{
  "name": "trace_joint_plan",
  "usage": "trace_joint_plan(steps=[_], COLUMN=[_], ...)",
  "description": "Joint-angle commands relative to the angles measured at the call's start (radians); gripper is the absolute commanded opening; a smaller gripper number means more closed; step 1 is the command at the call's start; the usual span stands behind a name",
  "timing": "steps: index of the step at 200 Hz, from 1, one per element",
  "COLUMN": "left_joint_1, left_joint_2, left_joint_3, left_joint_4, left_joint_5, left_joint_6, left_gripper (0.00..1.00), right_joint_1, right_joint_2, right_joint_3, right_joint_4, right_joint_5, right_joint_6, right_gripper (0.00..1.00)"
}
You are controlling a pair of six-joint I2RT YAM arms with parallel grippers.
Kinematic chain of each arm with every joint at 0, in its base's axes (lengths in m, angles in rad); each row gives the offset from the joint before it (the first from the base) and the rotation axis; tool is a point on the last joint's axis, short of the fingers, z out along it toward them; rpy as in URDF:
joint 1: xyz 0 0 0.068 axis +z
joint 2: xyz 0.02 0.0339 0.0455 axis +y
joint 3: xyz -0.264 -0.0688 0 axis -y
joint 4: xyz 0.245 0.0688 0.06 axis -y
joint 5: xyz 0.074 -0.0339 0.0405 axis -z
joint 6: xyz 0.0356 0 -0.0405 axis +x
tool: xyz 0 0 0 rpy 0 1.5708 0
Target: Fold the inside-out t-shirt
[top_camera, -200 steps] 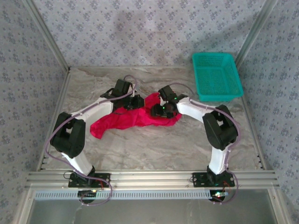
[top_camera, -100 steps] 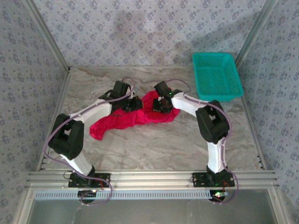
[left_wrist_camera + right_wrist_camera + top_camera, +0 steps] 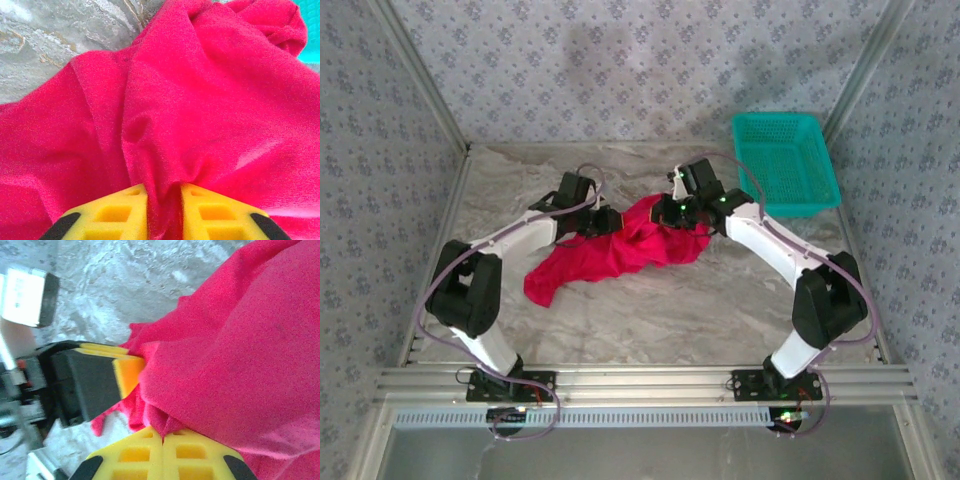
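The t-shirt (image 3: pixel 610 262) lies on the table (image 3: pixel 670 320) (basket (image 3: pixel 785 165) far right, apart).

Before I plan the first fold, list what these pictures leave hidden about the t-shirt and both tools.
- Top view: the t-shirt is bunched; its own folds hide collar, sleeves and hem.
- Top view: seams are too small to show which side faces out.
- Left wrist view: the left tool is cut off by the bottom edge; cloth hides how deep the pinch goes.
- Right wrist view: draped cloth hides how much the right tool holds.
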Motion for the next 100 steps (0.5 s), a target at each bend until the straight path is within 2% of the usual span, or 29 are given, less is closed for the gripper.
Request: trace_joint_plan(steps=[1,21,34,47,58,81,100], left_joint_1=[-0.011,-0.03,-0.043,-0.058,-0.085,-0.131,-0.14], left_joint_2=[-0.018,-0.108,-0.193,-0.268,-0.315,-0.328,-0.266], left_joint_3=[-0.021,-0.105,-0.194,-0.275,-0.332,-0.373,-0.327], left_joint_4=[0.029,0.11,0.216,0.329,0.419,0.528,0.495], left_joint_5=[-0.04,-0.104,-0.117,-0.111,-0.1,-0.054,-0.027], left_joint_6=[0.067,0.127,0.163,0.209,0.267,0.366,0.407], left_gripper=[0.27,0.46,0.53,0.57,0.66,0.68,0.65], right_joint_1=[-0.038,-0.068,-0.068,-0.066,-0.065,-0.06,-0.061], right_joint_2=[0.015,0.068,0.099,0.117,0.125,0.127,0.122], right_joint_3=[0.044,0.057,0.069,0.056,0.045,0.043,0.048], right_joint_4=[0.026,-0.008,-0.059,-0.044,-0.023,-0.015,-0.021], right_joint_5=[-0.165,-0.178,-0.145,-0.156,-0.167,-0.17,-0.174], right_joint_6=[0.113,0.133,0.097,0.098,0.107,0.108,0.108], right_gripper=[0.0,0.0,0.0,0.0,0.0,0.0,0.0])
